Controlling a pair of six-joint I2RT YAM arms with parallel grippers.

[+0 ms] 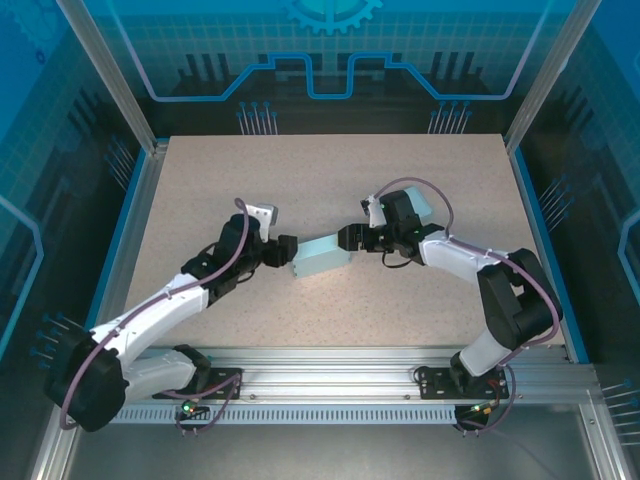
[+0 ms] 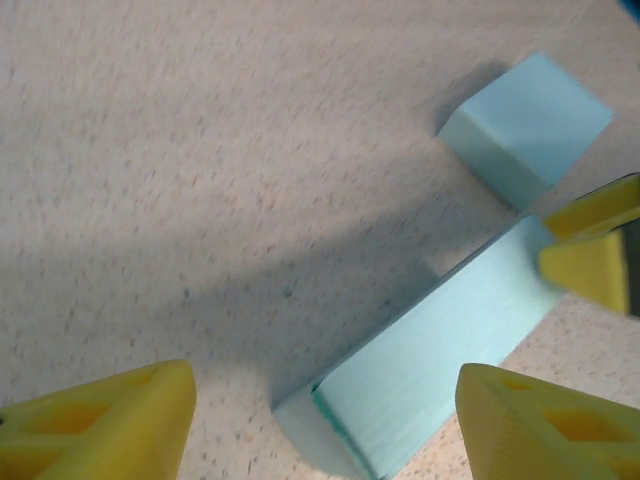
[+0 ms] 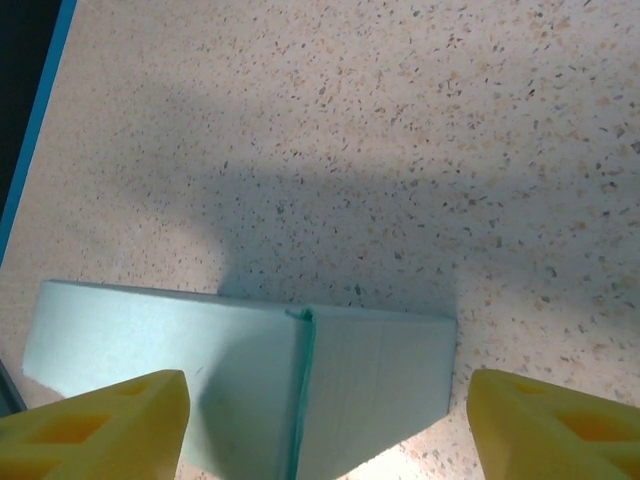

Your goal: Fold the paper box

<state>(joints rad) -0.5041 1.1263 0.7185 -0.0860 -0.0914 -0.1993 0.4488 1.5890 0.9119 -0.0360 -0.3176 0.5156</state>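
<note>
The box (image 1: pixel 322 258), pale blue and long, lies flat on the bench (image 1: pixel 300 170) between the two claws, one end toward each.

The left claw (image 1: pixel 287 250) sits at one end with its jaws spread wide and nothing gripped. In its wrist view the yellow fingers (image 2: pixel 100 420) stand far apart. The box's near end lies between them, close to one finger, with bare bench between it and the other. Whether the nearer finger touches the box I cannot tell. From there the box runs away ahead of the claw and off to one side.

The right claw (image 1: pixel 348 238) sits at the other end, also wide open and holding nothing. In its wrist view the box lies between and just ahead of the fingers (image 3: pixel 555 425), its long side across the gap, and a thin darker seam crosses its top. One finger overlaps a corner of the box and the other stands just off its edge; contact cannot be told.

Seen from the left claw, the right claw's yellow tips sit at the box's far end. A cube (image 2: pixel 525 130) of the same pale blue stands on the bench beyond that end, apart from the box.
</note>
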